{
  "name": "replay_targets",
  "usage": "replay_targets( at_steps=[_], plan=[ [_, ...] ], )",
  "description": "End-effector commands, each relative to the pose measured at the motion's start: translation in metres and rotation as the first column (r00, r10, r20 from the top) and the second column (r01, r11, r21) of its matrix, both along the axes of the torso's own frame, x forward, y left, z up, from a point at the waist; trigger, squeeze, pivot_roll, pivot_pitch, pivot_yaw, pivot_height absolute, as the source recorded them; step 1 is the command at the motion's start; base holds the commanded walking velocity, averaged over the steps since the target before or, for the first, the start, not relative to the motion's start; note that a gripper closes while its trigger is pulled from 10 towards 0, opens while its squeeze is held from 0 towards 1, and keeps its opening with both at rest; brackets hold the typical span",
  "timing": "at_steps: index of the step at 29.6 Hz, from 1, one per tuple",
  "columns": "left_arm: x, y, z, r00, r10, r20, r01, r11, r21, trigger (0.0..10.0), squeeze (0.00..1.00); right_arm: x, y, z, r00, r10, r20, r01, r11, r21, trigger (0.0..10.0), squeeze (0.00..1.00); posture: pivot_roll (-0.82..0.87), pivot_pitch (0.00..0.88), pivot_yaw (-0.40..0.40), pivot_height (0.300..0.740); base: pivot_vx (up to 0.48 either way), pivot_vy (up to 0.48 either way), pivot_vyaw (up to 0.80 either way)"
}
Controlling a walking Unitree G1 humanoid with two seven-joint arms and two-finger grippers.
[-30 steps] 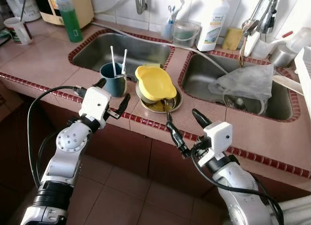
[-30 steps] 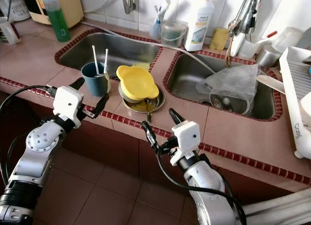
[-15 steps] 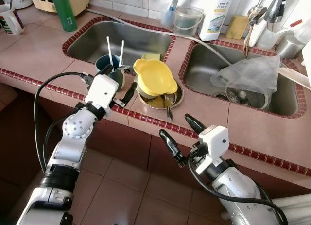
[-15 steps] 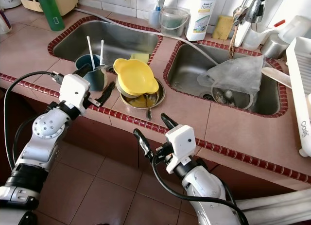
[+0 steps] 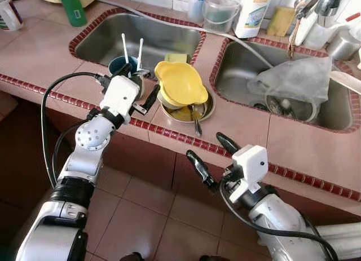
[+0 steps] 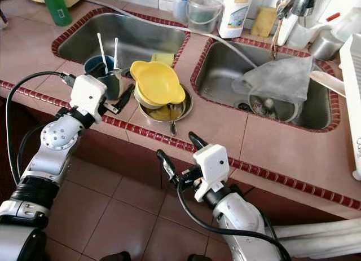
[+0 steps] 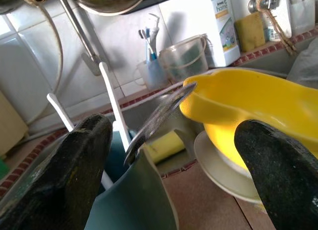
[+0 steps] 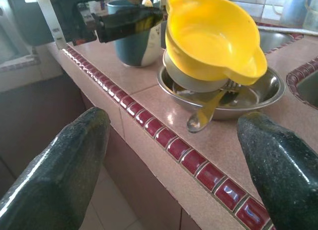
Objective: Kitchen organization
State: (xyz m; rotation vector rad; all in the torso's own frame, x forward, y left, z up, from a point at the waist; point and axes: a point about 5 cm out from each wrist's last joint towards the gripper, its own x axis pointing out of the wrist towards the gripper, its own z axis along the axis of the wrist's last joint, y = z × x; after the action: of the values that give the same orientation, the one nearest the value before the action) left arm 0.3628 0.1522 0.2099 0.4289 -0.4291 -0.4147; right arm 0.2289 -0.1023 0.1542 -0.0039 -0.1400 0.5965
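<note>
Left gripper [image 5: 137,87] spread wide around the teal cup [image 7: 134,205] just ahead, beside the yellow bowl [image 5: 179,83]; cup looks rigid, light, likely slick, so pinch mid-wall; right gripper [image 5: 213,158] open, in front of counter edge.

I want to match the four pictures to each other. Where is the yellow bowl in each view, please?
Left eye view: the yellow bowl sits tilted on stacked dishes, on the counter between the two sinks.
Right eye view: same place.
Left wrist view: at the right, behind one finger.
Right wrist view: top centre.
Shared landmark: the teal cup beside it.
</note>
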Motion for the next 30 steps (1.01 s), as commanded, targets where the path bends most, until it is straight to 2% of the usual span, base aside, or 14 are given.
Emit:
replay_targets(
  at_steps=[1, 2, 3, 9, 30],
  plan=[
    [0.0011, 0.0001, 0.0039, 1.000, -0.009, 0.015, 0.009, 1.000, -0.006, 1.8, 0.00, -0.0022, -0.0029, 0.0022, 1.000, -0.014, 0.001, 0.014, 1.000, 0.004, 10.0, 0.00, -0.13, 0.238, -0.007, 0.740, 0.000, 0.000, 0.00],
    [0.0021, 0.0009, 0.0048, 1.000, -0.004, 0.015, 0.004, 1.000, -0.008, 1.6, 0.00, -0.0021, -0.0030, 0.0021, 1.000, -0.016, 0.000, 0.016, 1.000, 0.004, 10.0, 0.00, -0.13, 0.238, -0.007, 0.740, 0.000, 0.000, 0.00],
    [0.0022, 0.0014, 0.0061, 1.000, -0.004, 0.023, 0.004, 1.000, -0.011, 0.0, 0.00, -0.0019, -0.0032, 0.0021, 1.000, -0.018, 0.000, 0.018, 1.000, 0.005, 10.0, 0.00, -0.13, 0.238, -0.006, 0.740, 0.000, 0.000, 0.00],
    [0.0030, 0.0025, 0.0116, 0.999, 0.006, 0.054, -0.004, 1.000, -0.031, 0.0, 0.00, -0.0011, -0.0042, 0.0016, 0.999, -0.033, -0.003, 0.033, 0.999, 0.010, 10.0, 0.00, -0.13, 0.237, -0.004, 0.740, 0.000, 0.000, 0.00],
    [-0.0031, 0.0088, 0.0067, 0.998, 0.014, 0.059, -0.011, 0.998, -0.054, 0.0, 0.00, 0.0000, -0.0009, -0.0004, 1.000, -0.026, -0.008, 0.026, 1.000, 0.009, 10.0, 0.00, -0.11, 0.232, -0.013, 0.740, 0.000, 0.000, 0.00]
  ],
)
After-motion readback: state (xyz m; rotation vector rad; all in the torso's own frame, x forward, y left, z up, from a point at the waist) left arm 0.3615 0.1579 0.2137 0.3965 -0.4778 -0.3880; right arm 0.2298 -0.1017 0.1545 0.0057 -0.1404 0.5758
